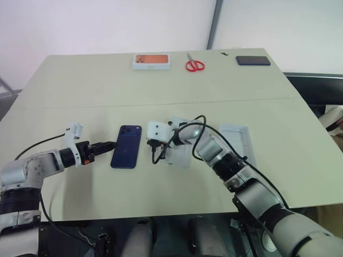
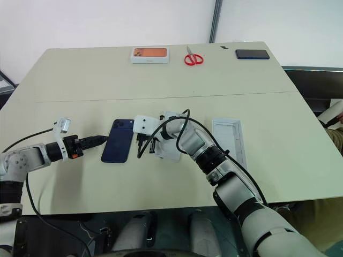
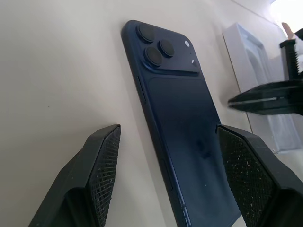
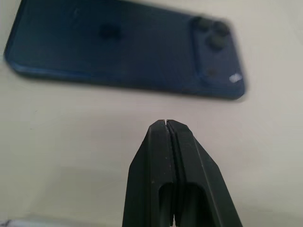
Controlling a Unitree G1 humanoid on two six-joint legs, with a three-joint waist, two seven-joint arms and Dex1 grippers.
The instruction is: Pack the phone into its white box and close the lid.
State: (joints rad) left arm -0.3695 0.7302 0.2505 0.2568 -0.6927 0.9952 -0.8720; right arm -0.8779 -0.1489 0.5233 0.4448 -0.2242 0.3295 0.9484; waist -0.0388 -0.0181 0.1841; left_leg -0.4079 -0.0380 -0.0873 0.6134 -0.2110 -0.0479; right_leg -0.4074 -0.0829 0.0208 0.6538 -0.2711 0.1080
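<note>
Phone lies camera side up on my table, a little left of centre in the left eye frame, its camera cluster at the upper end. From the left of that frame my left gripper reaches in level with the phone's left long edge, fingers spread apart; in the left wrist view one pad sits over bare tabletop on one side and the other pad over the phone's back, so the phone's edge runs between them, and I see no firm contact. My right gripper comes in from the right, just beside the phone's right long edge, its two fingers pressed flat together with nothing between them; the right wrist view shows the tips close to the phone's side but apart from it, with a strip of table between.

Behind the right wrist, at centre frame, I see a white box partly covered by the arm. Further right lies the lid, inside facing up, well apart from the phone.

Along the upper edge of the table sit a white box with orange picture, red scissors and a flat black phone.
</note>
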